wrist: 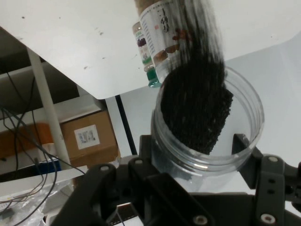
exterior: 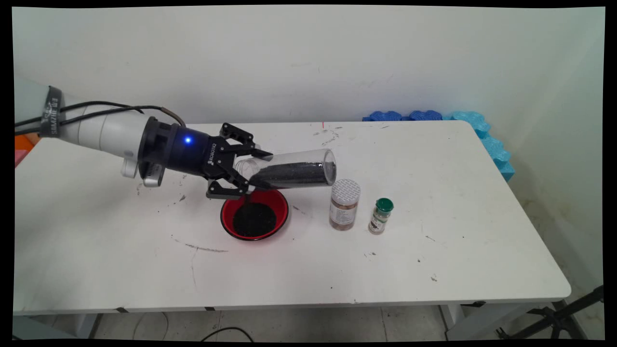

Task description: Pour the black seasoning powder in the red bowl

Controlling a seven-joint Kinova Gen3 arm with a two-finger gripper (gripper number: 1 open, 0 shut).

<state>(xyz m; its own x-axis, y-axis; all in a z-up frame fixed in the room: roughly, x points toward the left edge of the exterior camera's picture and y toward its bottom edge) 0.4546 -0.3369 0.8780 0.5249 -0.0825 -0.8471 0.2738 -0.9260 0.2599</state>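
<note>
My gripper [exterior: 250, 168] is shut on a clear plastic jar [exterior: 289, 168] of black grains, held nearly level above a red bowl [exterior: 279, 212]. The jar's open mouth points left toward the hand and tips slightly down. A thin stream of black grains falls from it into the bowl, where a black heap [exterior: 254, 219] lies. In the hand view the clear jar [wrist: 244, 132] fills the middle between the gripper's [wrist: 197, 150] fingers, its mouth toward the camera, black grains [wrist: 195, 103] piled inside.
To the right of the bowl stand a jar with a white lid [exterior: 344, 204] holding brown contents and a small green-capped spice bottle [exterior: 381, 216]. Blue foam pieces [exterior: 477, 125] line the table's far right corner. The table edge [exterior: 289, 303] runs along the front.
</note>
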